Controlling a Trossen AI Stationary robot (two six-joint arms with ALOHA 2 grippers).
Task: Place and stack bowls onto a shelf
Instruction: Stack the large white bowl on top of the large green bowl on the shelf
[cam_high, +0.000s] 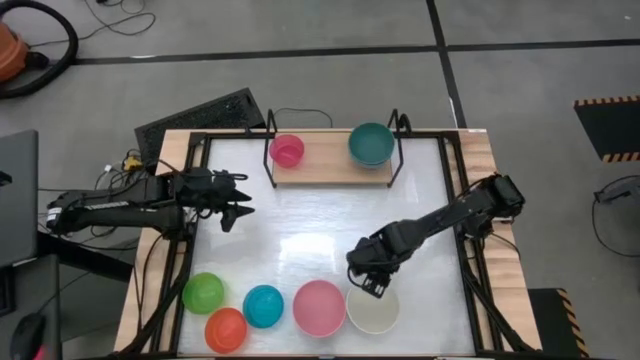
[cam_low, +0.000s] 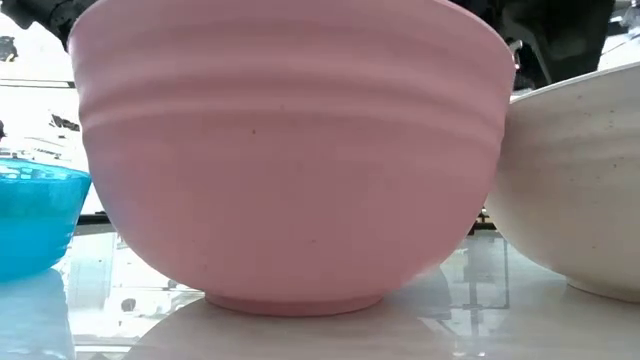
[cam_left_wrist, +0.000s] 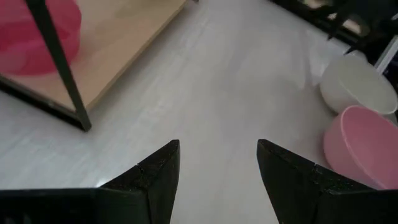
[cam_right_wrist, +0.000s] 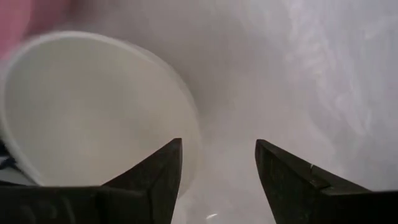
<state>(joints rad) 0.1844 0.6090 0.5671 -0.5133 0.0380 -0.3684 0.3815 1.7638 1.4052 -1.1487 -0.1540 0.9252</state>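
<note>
The shelf (cam_high: 335, 171) stands at the table's far side with a magenta bowl (cam_high: 288, 150) and a dark teal bowl (cam_high: 371, 144) resting on its board. Green (cam_high: 204, 293), orange (cam_high: 226, 330), cyan (cam_high: 263, 306), pink (cam_high: 319, 307) and cream-white (cam_high: 373, 312) bowls sit upright along the near edge. My right gripper (cam_high: 372, 284) points down, open, over the cream-white bowl's (cam_right_wrist: 93, 112) far rim, with nothing between its fingers. My left gripper (cam_high: 236, 209) hangs open above the table's left side, clear of every bowl.
Black wire uprights (cam_left_wrist: 59, 62) rise at the shelf's ends. In the low view the pink bowl (cam_low: 290, 150) fills the front, with the cyan bowl (cam_low: 35, 215) and the cream-white bowl (cam_low: 580, 180) close on either side. Bare white tabletop (cam_high: 300, 230) lies between shelf and bowl row.
</note>
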